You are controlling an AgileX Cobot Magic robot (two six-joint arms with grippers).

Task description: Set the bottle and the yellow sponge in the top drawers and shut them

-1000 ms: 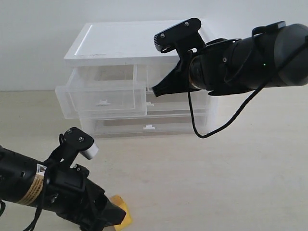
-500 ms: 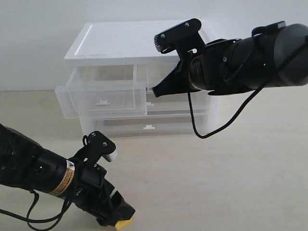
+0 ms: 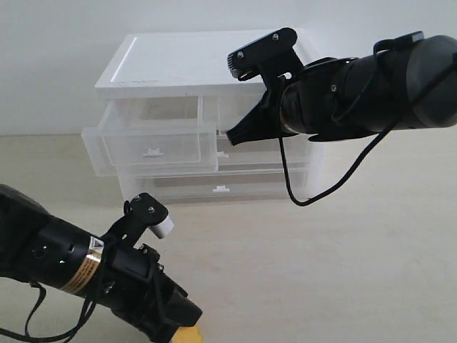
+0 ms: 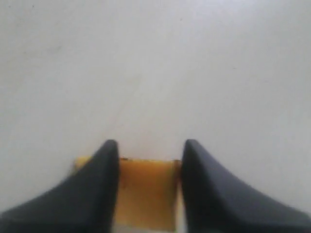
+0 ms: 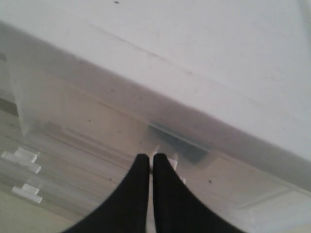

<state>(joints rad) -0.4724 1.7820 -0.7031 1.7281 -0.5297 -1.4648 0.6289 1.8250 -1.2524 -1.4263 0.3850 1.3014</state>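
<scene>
The yellow sponge [image 4: 146,191] lies on the table between my left gripper's [image 4: 150,141] two black fingers, which press against its sides. In the exterior view only a corner of the sponge [image 3: 188,336] shows under the left gripper [image 3: 182,320] at the bottom edge. The left of the top drawers [image 3: 150,146] stands pulled out. My right gripper [image 3: 230,131] is shut, its tips at the front of the right top drawer [image 5: 97,116], right by that drawer's white handle [image 5: 171,159]. The bottle is out of view.
The white-topped drawer cabinet [image 3: 193,61] stands at the back of the table, with two full-width drawers [image 3: 221,187] below the top ones. The right arm's cable [image 3: 300,193] hangs in front of the cabinet.
My left gripper has come down over the sponge and its jaws have narrowed onto it. The right arm has not moved.
</scene>
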